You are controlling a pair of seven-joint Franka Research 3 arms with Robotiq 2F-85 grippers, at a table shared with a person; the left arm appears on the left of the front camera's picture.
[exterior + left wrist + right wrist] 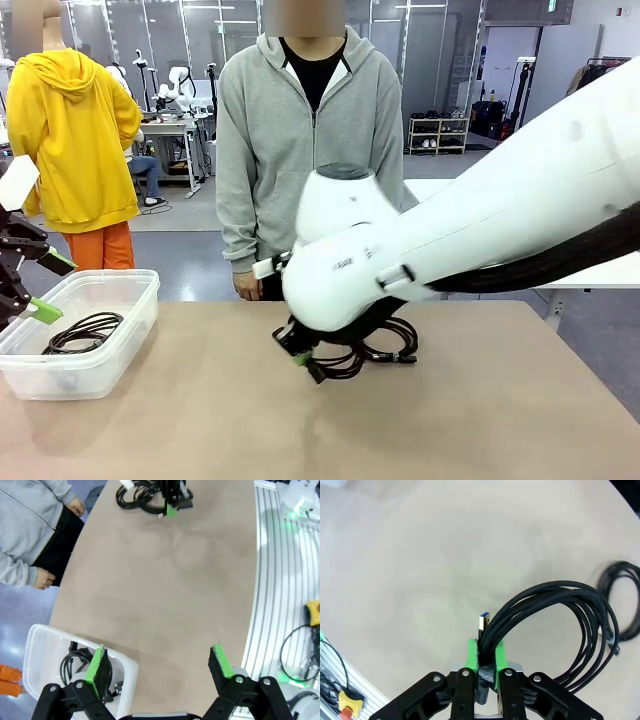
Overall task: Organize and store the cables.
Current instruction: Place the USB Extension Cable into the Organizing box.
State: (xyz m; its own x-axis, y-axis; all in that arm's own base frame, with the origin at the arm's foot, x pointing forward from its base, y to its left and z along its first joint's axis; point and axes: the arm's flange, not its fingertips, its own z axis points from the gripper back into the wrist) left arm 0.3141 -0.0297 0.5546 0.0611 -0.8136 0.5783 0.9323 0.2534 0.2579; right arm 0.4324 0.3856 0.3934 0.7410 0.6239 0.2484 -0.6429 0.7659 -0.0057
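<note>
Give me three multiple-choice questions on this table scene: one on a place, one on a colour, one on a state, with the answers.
1. Where does the clear bin stand? A the robot's left of the table; B its middle; C its right side.
2. What colour is the hoodie of the person at the table? A red; B grey; C blue.
3. How are the right arm's jaws? A wide open; B shut on nothing; C shut on a coiled cable.
Answers: A, it sits below the left arm's open jaws; B, plain in the front view; C, green pads pinch the black coil.
</note>
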